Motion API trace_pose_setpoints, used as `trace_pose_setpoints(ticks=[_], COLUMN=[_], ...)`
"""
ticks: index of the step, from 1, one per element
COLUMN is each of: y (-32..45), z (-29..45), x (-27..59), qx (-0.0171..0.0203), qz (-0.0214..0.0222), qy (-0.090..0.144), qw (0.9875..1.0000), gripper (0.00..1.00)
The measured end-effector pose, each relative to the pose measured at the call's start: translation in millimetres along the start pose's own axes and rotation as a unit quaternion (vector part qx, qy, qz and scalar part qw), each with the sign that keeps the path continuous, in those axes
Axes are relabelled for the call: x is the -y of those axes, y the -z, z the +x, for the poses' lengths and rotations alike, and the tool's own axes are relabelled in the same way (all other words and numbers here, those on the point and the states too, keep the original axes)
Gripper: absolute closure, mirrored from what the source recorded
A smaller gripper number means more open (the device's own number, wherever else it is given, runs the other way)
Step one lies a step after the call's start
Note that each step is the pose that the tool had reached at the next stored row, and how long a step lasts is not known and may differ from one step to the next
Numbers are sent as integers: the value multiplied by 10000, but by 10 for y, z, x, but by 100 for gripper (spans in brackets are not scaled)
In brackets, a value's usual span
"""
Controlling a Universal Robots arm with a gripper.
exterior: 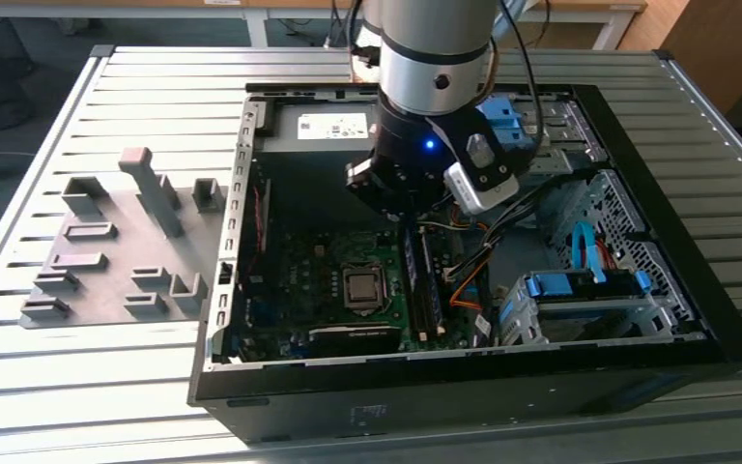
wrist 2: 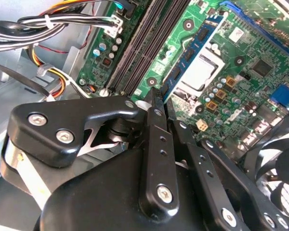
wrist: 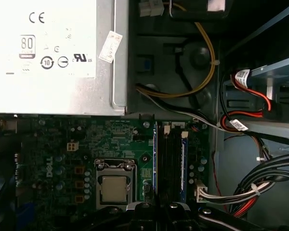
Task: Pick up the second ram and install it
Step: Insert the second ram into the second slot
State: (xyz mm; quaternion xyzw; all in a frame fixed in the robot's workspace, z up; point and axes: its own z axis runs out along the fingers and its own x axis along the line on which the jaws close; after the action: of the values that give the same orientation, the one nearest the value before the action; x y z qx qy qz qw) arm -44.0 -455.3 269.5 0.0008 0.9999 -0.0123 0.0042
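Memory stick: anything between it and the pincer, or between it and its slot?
Nothing visible. The memory stick is held on edge above the slot row beside the processor socket, with the pincer right at its end. The cables lie off to one side. It is not yet seated.

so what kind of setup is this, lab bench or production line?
Looks like a lab or workshop test bench, probably not a line. An open desktop PC case lies on a slatted aluminium table, a grey fixture plate with upright blocks sits beside it, and office-style desk legs stand behind.
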Motion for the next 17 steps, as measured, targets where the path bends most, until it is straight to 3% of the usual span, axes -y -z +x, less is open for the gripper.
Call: trace_pose_setpoints(ticks=[4, 17], y=[-68, -297], z=[-20, -68], x=[4, 128], qx=[0, -1], qz=[0, -5], qy=[-1, -6], qw=[10000, 10000], gripper=[86, 86])
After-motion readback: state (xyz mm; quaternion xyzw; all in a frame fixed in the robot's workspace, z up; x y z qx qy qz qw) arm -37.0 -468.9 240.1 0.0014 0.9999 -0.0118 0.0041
